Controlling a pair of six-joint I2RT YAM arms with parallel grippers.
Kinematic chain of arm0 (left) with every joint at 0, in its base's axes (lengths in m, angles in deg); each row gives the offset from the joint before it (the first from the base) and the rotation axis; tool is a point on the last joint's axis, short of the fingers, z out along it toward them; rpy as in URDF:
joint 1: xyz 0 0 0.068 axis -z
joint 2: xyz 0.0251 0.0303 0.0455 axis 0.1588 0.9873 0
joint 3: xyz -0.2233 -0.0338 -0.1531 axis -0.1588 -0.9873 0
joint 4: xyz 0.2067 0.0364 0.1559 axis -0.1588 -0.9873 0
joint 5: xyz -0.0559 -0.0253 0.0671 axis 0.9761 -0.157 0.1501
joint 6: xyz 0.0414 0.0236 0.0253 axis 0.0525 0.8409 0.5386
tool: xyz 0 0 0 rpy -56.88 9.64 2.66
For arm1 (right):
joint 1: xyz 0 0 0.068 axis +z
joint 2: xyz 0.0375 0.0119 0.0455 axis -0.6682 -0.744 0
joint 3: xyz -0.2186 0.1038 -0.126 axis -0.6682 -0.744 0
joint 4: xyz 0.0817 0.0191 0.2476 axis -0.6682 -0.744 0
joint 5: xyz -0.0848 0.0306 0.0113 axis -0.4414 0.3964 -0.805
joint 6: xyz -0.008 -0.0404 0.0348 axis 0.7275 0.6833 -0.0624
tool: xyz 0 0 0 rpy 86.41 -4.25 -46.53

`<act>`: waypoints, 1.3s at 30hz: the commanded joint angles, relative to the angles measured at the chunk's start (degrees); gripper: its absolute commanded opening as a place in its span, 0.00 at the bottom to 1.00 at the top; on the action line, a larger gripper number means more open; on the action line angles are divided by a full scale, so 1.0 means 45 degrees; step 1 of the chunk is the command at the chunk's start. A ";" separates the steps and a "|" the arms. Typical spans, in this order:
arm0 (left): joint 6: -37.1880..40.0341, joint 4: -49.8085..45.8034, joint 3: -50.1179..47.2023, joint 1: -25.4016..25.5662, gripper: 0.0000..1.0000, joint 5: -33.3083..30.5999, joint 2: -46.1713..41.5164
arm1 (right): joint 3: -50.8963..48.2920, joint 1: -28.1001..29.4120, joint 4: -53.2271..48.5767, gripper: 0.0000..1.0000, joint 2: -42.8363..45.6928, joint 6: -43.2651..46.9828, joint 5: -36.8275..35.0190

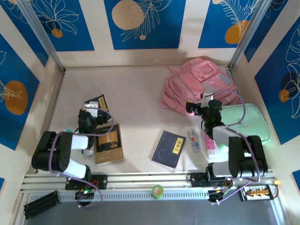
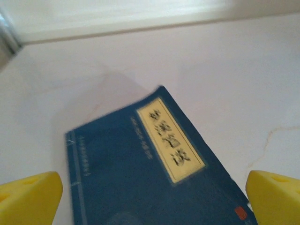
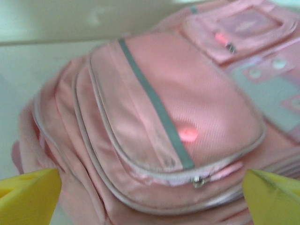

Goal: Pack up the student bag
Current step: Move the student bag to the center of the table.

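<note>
The student bag, a soft pink backpack, lies at the back right of the table. In the right wrist view its front pocket has a grey-green stripe and a metal zip pull. My right gripper hovers at the bag's near edge, open, and its yellow fingertips stand wide apart with nothing between them. My left gripper is open over a dark blue book with a yellow title label, a yellow fingertip on each side of it.
A brown book lies by the left arm and another blue book at the front centre. Pens and a pink item lie next to a mint-green case. A green tape roll sits on the front rail.
</note>
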 commanded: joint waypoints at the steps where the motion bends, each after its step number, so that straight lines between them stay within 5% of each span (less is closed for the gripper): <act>1: -0.0559 -0.1730 0.0531 -0.0086 1.00 -0.1499 -0.1966 | 0.1538 0.0167 -0.2920 0.99 0.0984 -0.1278 -0.0754; 8: -0.4120 -0.7578 0.2937 -0.0076 1.00 -0.0981 -0.4754 | 0.6911 0.0082 -0.9757 0.99 -0.1209 -0.5123 -0.0543; 14: -0.7160 -0.9411 0.3862 -0.0085 1.00 0.0762 -0.5185 | 0.9847 -0.0354 -1.1677 0.99 -0.4011 -0.5904 0.0722; 21: -0.7983 -0.9738 0.4251 0.0017 1.00 0.3592 -0.4524 | 1.3816 -0.0670 -1.3361 0.99 -0.8074 -0.5493 0.2194; 32: -0.8409 -0.9770 0.4460 0.0500 1.00 0.4328 -0.3795 | 1.8578 0.0667 -1.4583 0.97 -1.2237 -0.4185 0.1290; 39: -0.8176 -1.0055 0.4855 0.0866 1.00 0.4405 -0.3333 | 2.0226 0.2305 -1.6018 0.92 -1.3769 -0.1996 0.4587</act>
